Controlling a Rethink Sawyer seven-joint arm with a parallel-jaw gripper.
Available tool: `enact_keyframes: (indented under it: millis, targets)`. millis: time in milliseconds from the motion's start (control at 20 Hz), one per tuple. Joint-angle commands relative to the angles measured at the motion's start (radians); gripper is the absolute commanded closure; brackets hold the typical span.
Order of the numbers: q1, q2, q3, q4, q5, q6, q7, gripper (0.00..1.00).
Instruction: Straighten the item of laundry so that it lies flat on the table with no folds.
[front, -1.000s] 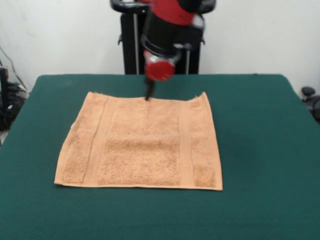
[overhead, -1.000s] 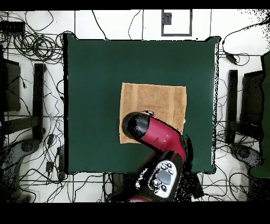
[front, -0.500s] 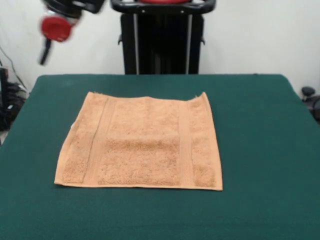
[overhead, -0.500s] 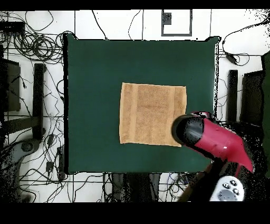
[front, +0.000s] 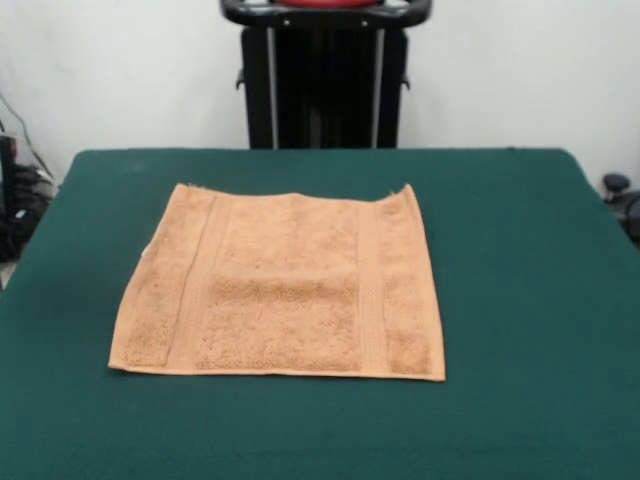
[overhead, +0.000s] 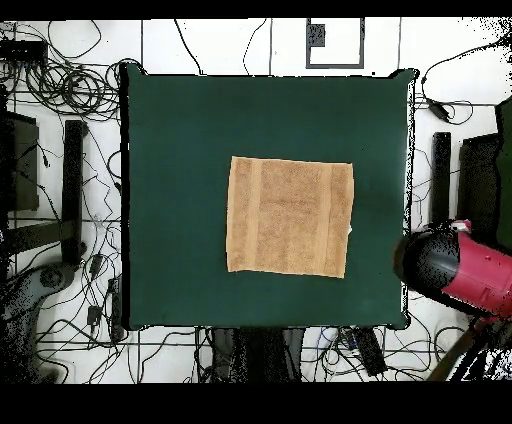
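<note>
Green table (front: 520, 260) mostly bare; towel (front: 285, 290) spread flat at centre, no visible folds. Arm (overhead: 455, 272) moving at 4 o'clock overhead, off table edge; pincer state: cannot tell. Flattening looks done; next: verify only.

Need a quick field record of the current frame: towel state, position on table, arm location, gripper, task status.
towel: orange-tan towel spread out roughly square, no folds visible; far right corner slightly raised in the front view
tag: small white tag at one edge
position: near the middle of the green table, all four edges on the cloth
arm: red arm swung out past the table's edge in the overhead view, absent from the front view
gripper: fingers hidden under the arm, state cannot be told
contact: nothing touching the towel
task status: looks complete
</note>
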Motion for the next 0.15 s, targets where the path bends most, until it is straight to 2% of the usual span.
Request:
enact_keyframes:
  millis: [50, 150]
  targets:
    - [0.005, 0.038, 0.137, -0.051, -0.124, -0.040, -0.210, 0.00]
    - [0.000, 0.036, 0.146, -0.054, -0.143, -0.033, -0.204, 0.00]
